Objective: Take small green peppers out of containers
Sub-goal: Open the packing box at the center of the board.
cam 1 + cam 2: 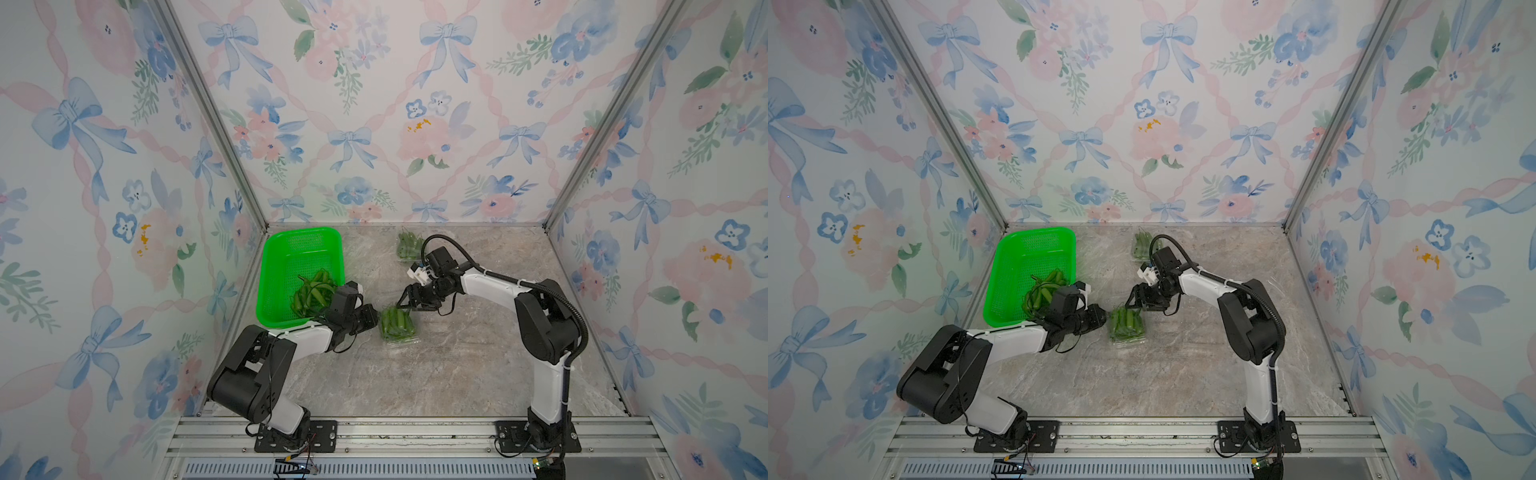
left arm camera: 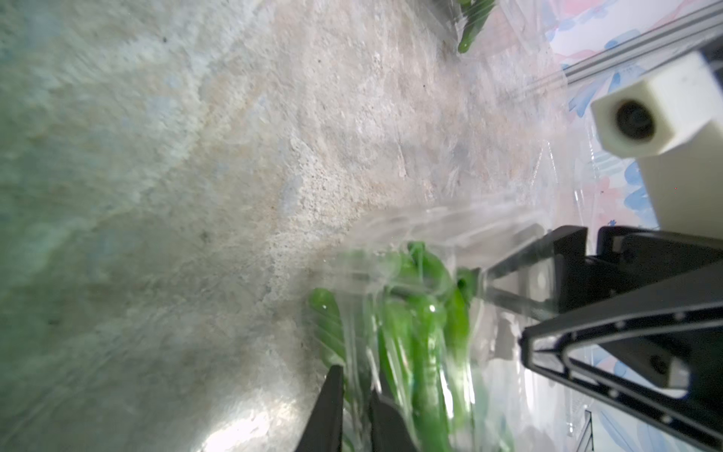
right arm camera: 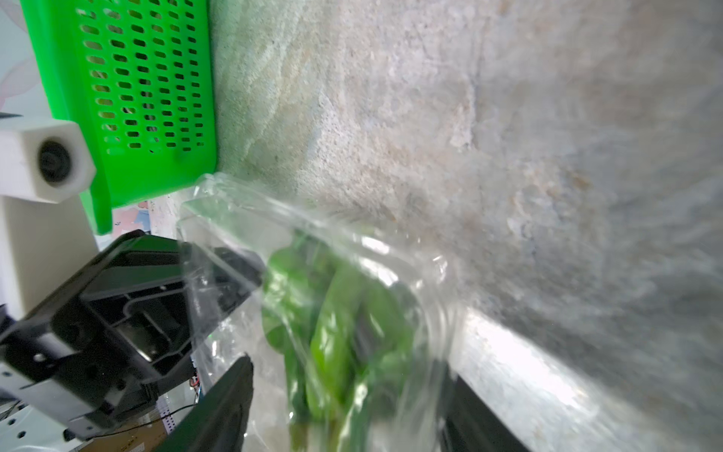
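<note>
The green basket point(image 1: 291, 257) sits on the far side of the left gripper point(image 2: 354, 387) from the work, and a loose heap of small green peppers point(image 1: 313, 291) already lies in it. In the left wrist view this gripper's 2 fingers stand almost together with a fold of clear plastic in the slit between them, so it reads as pinched on the edge of the near container point(image 1: 401, 340).

That container lies straight ahead of the left gripper, between the 2 grippers, on the bench point(image 1: 457, 365). The peppers inside it point(image 1: 397, 322) are packed side by side, with their long axes running toward the back wall in both top views.

The right gripper point(image 3: 350, 366) comes down over the container's far end. Its fingers are spread wide with the box and peppers lengthwise between them. Whether they press on the walls I cannot tell.

Both arms are at this box, so I judge that the next move depends on parting the lid from the tray where the left gripper pinches.

Behind the right gripper, toward the back wall, is 1 more container point(image 1: 400, 258), with peppers in it.

No label, brand or writing can be read on anything.
</note>
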Robot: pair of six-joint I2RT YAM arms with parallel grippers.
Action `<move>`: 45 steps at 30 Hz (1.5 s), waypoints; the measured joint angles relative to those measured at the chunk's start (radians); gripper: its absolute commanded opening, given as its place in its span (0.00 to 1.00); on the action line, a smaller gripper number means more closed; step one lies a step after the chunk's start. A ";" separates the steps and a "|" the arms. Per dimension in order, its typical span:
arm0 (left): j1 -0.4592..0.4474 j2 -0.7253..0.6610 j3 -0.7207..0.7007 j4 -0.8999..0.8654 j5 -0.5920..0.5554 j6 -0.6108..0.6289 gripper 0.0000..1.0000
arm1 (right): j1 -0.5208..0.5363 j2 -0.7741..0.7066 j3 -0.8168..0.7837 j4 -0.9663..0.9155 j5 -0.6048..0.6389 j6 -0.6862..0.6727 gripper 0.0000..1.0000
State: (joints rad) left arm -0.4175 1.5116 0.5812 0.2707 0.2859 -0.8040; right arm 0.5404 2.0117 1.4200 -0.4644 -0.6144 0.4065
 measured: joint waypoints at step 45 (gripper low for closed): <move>0.006 -0.016 0.026 -0.085 -0.069 -0.047 0.10 | 0.469 -0.154 -0.011 0.014 0.777 0.005 0.68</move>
State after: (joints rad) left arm -0.4118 1.4952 0.6067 0.1856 0.2173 -0.8513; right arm 1.0092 1.8576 1.4094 -0.4500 0.1631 0.4114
